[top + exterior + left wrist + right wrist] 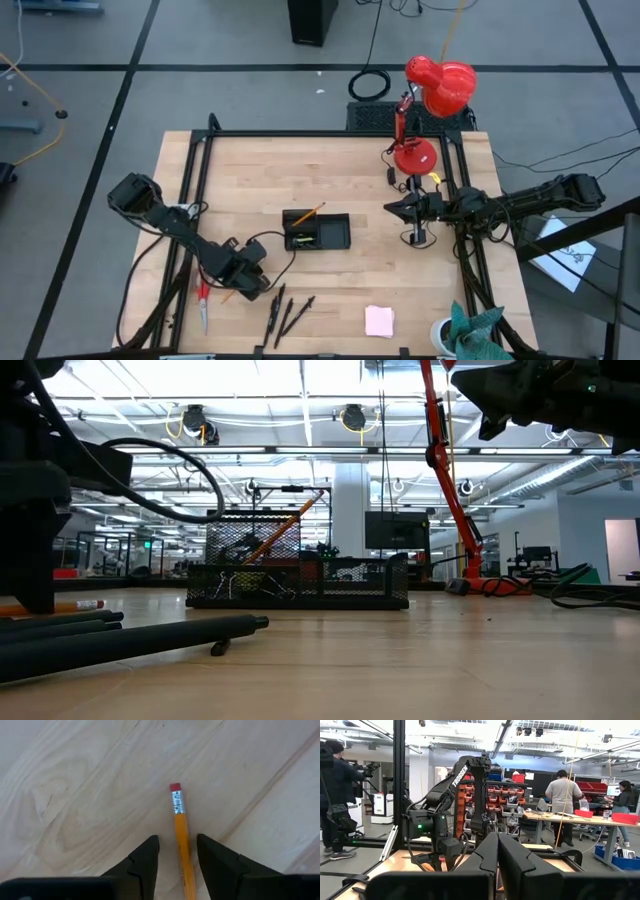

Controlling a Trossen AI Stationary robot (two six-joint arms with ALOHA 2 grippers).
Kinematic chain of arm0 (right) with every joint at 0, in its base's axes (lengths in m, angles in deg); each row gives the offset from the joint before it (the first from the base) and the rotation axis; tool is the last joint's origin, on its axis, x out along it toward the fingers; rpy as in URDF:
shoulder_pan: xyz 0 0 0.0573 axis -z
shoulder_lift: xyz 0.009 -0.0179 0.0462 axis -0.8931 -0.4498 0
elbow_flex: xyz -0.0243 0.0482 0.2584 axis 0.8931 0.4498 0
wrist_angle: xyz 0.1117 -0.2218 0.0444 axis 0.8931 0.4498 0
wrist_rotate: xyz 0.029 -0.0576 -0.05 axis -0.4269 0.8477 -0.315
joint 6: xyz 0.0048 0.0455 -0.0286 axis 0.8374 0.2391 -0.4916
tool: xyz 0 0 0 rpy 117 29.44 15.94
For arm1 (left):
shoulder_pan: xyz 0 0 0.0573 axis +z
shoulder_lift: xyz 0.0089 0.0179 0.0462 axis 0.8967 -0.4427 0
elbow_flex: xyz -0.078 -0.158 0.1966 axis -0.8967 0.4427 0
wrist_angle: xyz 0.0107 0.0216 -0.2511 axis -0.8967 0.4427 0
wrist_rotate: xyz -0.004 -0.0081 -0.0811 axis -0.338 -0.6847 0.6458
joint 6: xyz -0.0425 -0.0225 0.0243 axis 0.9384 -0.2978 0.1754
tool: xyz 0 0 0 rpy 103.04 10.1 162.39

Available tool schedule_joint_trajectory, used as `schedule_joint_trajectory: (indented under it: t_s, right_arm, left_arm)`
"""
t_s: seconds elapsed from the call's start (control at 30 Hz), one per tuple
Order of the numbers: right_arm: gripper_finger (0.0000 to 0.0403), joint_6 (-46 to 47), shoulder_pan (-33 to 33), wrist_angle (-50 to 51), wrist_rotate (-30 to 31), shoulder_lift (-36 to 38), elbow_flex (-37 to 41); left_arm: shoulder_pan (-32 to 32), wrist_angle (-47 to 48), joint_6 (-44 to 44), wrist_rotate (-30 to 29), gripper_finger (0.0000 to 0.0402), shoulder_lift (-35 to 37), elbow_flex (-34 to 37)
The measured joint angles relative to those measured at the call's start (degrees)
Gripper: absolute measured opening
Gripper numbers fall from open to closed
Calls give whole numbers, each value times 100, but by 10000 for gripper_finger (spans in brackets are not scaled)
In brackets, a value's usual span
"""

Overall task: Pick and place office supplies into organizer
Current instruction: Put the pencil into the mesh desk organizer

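Wooden desk (330, 175) surface carried all items. Near front edge: red-handled scissors (203, 303), four thin black pens (286, 312), pale pink note pad (379, 320). Left pincer (177, 851) was down at the desk beside the scissors, fingers (145, 857) parted, straddling an orange pencil (180, 832) lying flat; contact with the pencil could not be told. Mid-desk: black organizer (317, 232), with a second pencil (307, 214) leaning out of its taller compartment. Right pincer (392, 207) hovered above the desk to the organizer's right, clenched, empty. Farthest back: red desk lamp (432, 95).
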Motion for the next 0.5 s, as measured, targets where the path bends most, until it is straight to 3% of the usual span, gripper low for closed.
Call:
schedule_joint_trajectory:
  t_s: [0.37,0.5]
  right_arm:
    - [4,22,-1,5,0,0,0]
    - [4,22,-1,32,0,1,0]
  left_arm:
    - [-14,-206,-112,-242,14,-9,41]
    - [-95,-332,-108,-517,18,-26,52]
